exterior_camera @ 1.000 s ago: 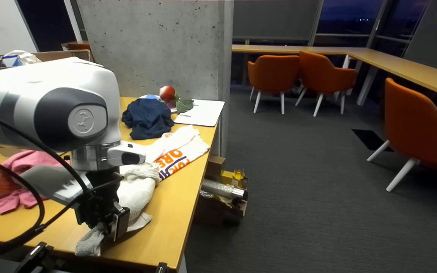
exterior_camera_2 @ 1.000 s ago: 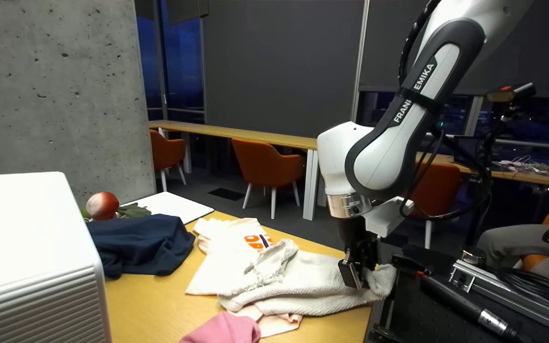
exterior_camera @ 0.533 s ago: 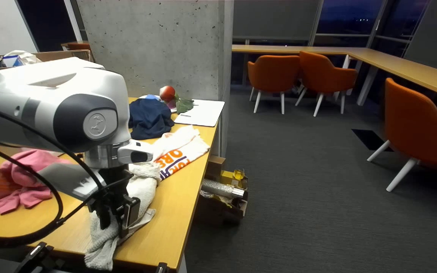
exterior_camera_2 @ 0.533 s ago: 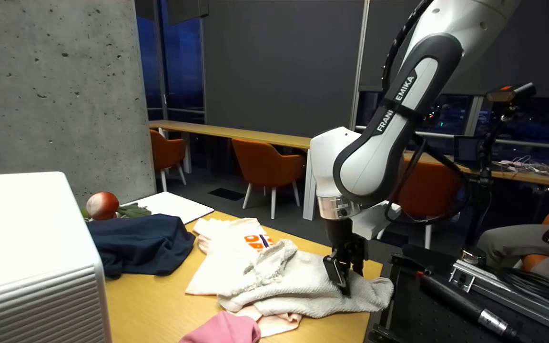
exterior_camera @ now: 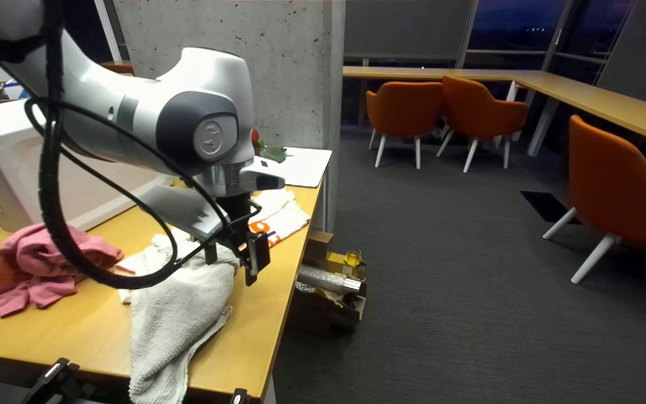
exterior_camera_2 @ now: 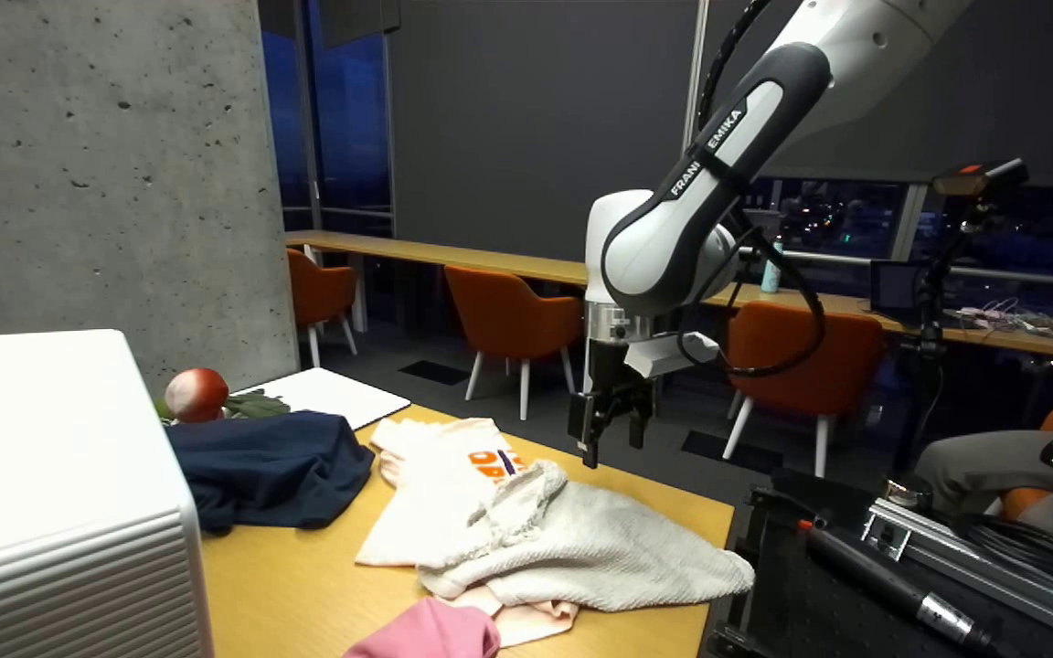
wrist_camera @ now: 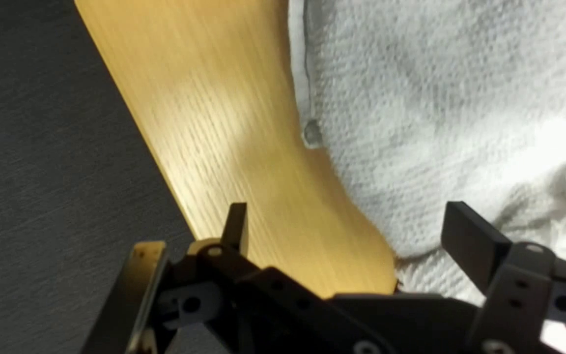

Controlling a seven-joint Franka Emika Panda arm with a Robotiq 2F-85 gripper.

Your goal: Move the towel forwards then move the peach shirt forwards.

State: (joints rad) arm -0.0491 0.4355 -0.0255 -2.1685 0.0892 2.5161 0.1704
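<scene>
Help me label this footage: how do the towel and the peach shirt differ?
The towel is off-white and coarsely textured; the peach shirt is pale peach and looks smooth. The towel shows no print, while the peach shirt carries orange and purple lettering. The towel lies on top, covering part of the peach shirt. Both lie rumpled on the table.

Towel (wrist_camera: 425, 128) runs off top and right edges in wrist view. Peach shirt (exterior_camera_2: 430, 498) partly buried under it; covered extent can't be told. In an exterior view, pink cloth (exterior_camera_2: 435, 631) clipped at bottom, white box (exterior_camera_2: 42, 420) at left, seated person (exterior_camera_2: 974, 466) at right.
</scene>
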